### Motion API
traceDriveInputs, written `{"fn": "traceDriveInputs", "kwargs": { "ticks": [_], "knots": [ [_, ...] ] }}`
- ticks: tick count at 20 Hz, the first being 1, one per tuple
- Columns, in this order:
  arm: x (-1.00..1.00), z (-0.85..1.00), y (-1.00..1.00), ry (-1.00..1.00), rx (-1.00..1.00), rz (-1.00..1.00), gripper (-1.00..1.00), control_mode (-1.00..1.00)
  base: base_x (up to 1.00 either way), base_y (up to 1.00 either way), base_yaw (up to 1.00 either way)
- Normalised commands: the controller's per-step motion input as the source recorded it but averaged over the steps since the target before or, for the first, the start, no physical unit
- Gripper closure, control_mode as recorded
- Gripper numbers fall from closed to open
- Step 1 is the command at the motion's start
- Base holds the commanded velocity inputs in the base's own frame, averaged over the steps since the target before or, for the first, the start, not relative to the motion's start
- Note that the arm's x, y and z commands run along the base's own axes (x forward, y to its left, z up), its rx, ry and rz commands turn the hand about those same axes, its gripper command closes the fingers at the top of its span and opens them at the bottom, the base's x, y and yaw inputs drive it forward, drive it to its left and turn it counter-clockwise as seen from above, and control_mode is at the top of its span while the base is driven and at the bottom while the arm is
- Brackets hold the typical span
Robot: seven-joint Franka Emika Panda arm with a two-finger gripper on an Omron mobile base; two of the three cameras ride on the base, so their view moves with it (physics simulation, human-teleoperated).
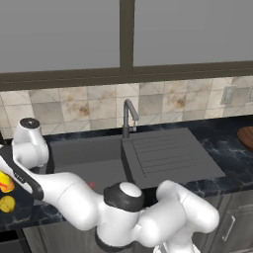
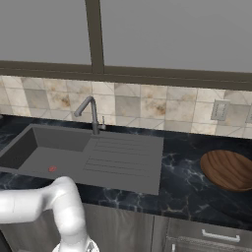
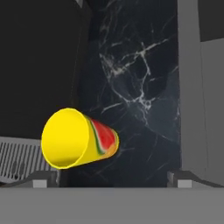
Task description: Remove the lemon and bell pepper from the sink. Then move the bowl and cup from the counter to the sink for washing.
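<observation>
Yellow tumbler-shaped cup (image 3: 78,139) with a red-orange mark stands on the dark marble counter (image 3: 140,87), off-centre toward one fingertip of your gripper (image 3: 111,177). Jaws stand wide, empty. Its long axis runs straight up from the counter, mouth toward you; judge a shift sideways first.

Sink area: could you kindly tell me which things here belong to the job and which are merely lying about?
Job: cup, bowl, sink, lemon.
Just there: faucet, wall outlet.

Yellow cup (image 3: 76,139), red-green mark; dark grey sink (image 1: 170,154); brown bowl (image 2: 227,170).
</observation>
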Motion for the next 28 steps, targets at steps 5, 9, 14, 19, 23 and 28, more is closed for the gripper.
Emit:
{"fn": "traceDriveInputs", "kwargs": {
  "ticks": [5, 9, 14, 19, 23, 28],
  "knots": [
    [0.08, -0.06, 0.11, 0.00, 0.00, 0.00, -1.00, -1.00, 0.00, 0.00, 0.00],
    [0.10, -0.09, 0.11, 0.00, 0.00, 0.00, -1.00, -1.00, 0.00, 0.00, 0.00],
    [0.08, -0.11, 0.11, 0.00, 0.00, 0.00, -1.00, -1.00, 0.00, 0.00, 0.00],
    [0.07, -0.13, 0.11, 0.00, 0.00, 0.00, -1.00, -1.00, 0.00, 0.00, 0.00],
    [0.01, -0.14, 0.11, 0.00, 0.00, 0.00, -1.00, -1.00, 0.00, 0.00, 0.00],
    [0.02, -0.15, 0.11, 0.00, 0.00, 0.00, -1.00, -1.00, 0.00, 0.00, 0.00]
  ]
}}
